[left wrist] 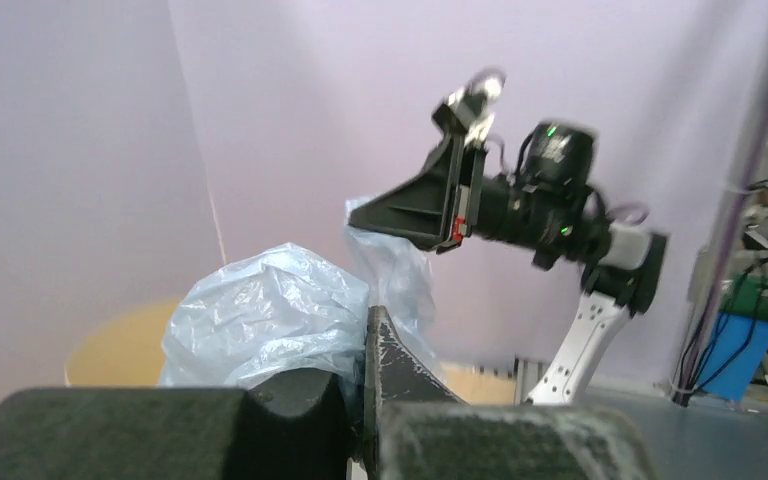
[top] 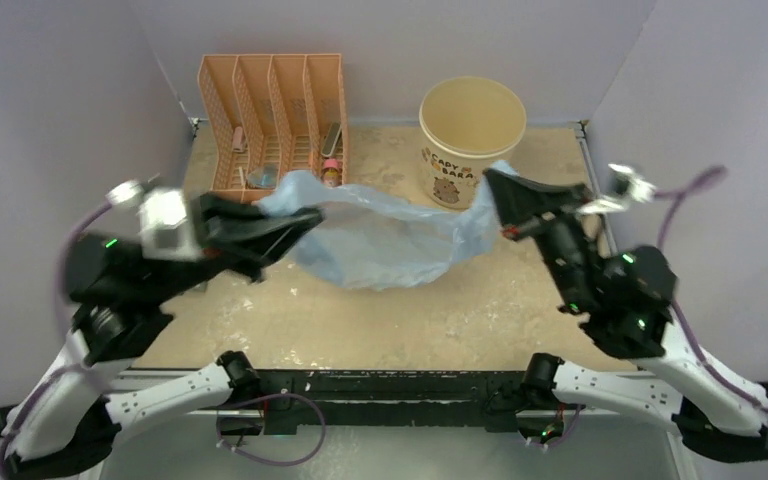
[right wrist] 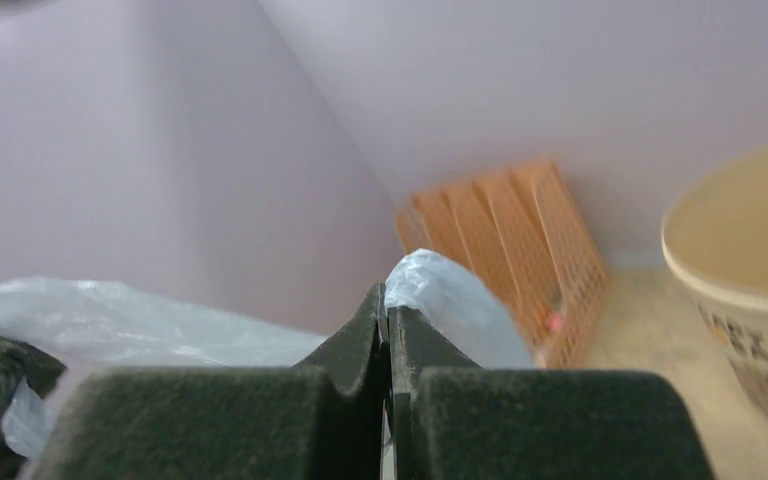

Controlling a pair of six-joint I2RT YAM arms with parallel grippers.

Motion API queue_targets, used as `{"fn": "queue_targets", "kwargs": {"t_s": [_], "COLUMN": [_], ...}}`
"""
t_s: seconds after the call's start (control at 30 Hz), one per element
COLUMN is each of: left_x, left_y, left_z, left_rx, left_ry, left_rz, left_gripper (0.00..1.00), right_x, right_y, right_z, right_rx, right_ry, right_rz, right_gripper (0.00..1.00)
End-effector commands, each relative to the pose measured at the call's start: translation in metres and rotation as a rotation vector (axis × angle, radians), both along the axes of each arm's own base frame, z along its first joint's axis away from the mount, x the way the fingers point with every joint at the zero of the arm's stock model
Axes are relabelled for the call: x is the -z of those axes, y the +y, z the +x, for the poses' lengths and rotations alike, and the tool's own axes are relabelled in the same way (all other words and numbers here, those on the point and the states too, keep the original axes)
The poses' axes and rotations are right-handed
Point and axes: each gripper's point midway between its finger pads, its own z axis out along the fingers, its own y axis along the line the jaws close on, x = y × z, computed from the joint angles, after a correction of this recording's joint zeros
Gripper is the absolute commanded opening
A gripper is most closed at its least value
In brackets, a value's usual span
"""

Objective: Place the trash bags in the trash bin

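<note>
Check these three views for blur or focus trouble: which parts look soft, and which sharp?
Top external: the left arm and right arm smear with motion; the trash bin and table are crisp. Left wrist: near fingers out of focus, the trash bag sharper. Right wrist: soft all over, the orange organizer and bin blurred.

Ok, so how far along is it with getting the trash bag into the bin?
Done: the trash bag is picked up, the left gripper shut on one end and the right gripper shut on the other. In hand: it hangs stretched between them, one end beside the trash bin. Left: nothing is in the bin yet; the bag has to go over the opening and be let go.
</note>
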Motion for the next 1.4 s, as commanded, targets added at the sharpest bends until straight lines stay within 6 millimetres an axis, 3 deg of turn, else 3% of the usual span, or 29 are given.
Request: {"fn": "queue_targets", "kwargs": {"t_s": [0.0,0.07,0.13,0.17,0.2,0.23,0.3,0.37,0.47,0.57,0.63,0.67,0.73,0.87,0.93,1.0,1.13,1.23,1.37], "left_x": [0.063,0.175,0.270,0.313,0.338,0.354,0.350,0.316,0.227,0.105,0.050,0.041,0.067,0.205,0.247,0.264,0.280,0.287,0.310], "left_y": [0.004,-0.017,-0.028,-0.029,-0.029,-0.029,-0.027,-0.028,-0.028,-0.017,-0.001,0.005,0.008,-0.010,-0.016,-0.021,-0.025,-0.029,-0.036], "left_z": [-0.028,-0.025,-0.037,-0.039,-0.042,-0.043,-0.031,-0.012,0.016,0.015,-0.005,-0.015,-0.018,0.002,0.002,-0.005,-0.003,-0.005,-0.010], "left_rx": [0.110,0.181,0.282,0.279,0.292,0.291,0.217,0.131,0.007,-0.019,0.013,0.036,0.046,0.018,0.027,0.074,0.073,0.089,0.129], "left_ry": [-0.047,0.205,0.433,0.558,0.625,0.654,0.645,0.535,0.355,0.123,-0.009,-0.049,-0.013,0.321,0.440,0.481,0.528,0.565,0.642], "left_rz": [0.084,0.176,0.199,0.207,0.198,0.192,0.195,0.224,0.267,0.197,0.113,0.082,0.080,0.182,0.199,0.192,0.242,0.284,0.301], "left_gripper": [0.00,0.00,0.00,0.00,0.00,0.00,0.00,0.00,0.00,0.00,0.00,0.00,0.00,0.00,0.00,0.00,0.00,0.00,0.00], "right_x": [0.066,0.163,0.256,0.288,0.308,0.313,0.291,0.237,0.128,0.025,-0.010,-0.009,0.045,0.202,0.246,0.249,0.217,0.205,0.228], "right_y": [-0.003,0.010,0.018,0.020,0.021,0.022,0.026,0.030,0.021,-0.007,-0.021,-0.024,-0.017,0.014,0.011,0.017,0.023,0.026,0.051], "right_z": [-0.009,0.003,0.004,0.001,0.000,0.001,0.007,0.017,0.027,0.017,-0.001,-0.007,-0.006,0.011,0.015,0.014,0.014,0.014,0.005], "right_rx": [-0.030,-0.012,-0.003,0.002,0.008,0.017,0.026,0.030,0.086,0.118,0.070,0.048,0.025,0.030,0.097,0.071,0.030,0.015,-0.110], "right_ry": [-0.044,0.178,0.407,0.494,0.545,0.565,0.525,0.399,0.218,0.062,-0.050,-0.081,-0.039,0.291,0.449,0.449,0.347,0.321,0.337], "right_rz": [-0.068,-0.082,-0.121,-0.126,-0.134,-0.135,-0.140,-0.149,-0.134,-0.047,0.009,0.018,-0.001,-0.140,-0.153,-0.191,-0.179,-0.193,-0.260], "right_gripper": [0.00,0.00,0.00,0.00,0.00,0.00,0.00,0.00,0.00,0.00,0.00,0.00,0.00,0.00,0.00,0.00,0.00,0.00,0.01]}}
